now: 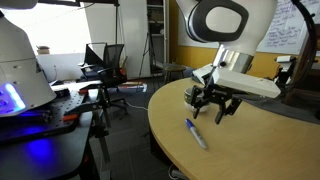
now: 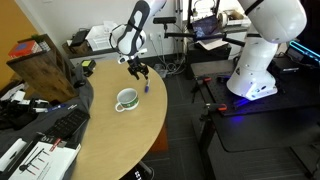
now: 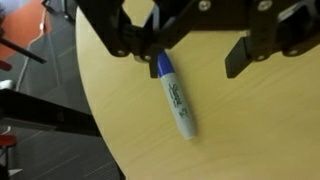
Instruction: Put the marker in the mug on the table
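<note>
**Marker flat on table, jaws spread over its capped end**

Item: the marker. It has a blue cap and a pale grey barrel with dark script lettering. It lies flat on the table.

Your gripper has its jaws spread wide and grips nothing. The capped end lies in the gap between the jaws, closer to one finger than to the other. The barrel runs out away from them.

Only the wrist view shows you the lettering. In an exterior view the marker reads as a slim bluish stick on the tan top, with the jaws hanging above it, apart.

Only an exterior view shows the mug. It is whitish with a dark green band and stands upright near the jaws. The marker there is a small blue speck.
</note>
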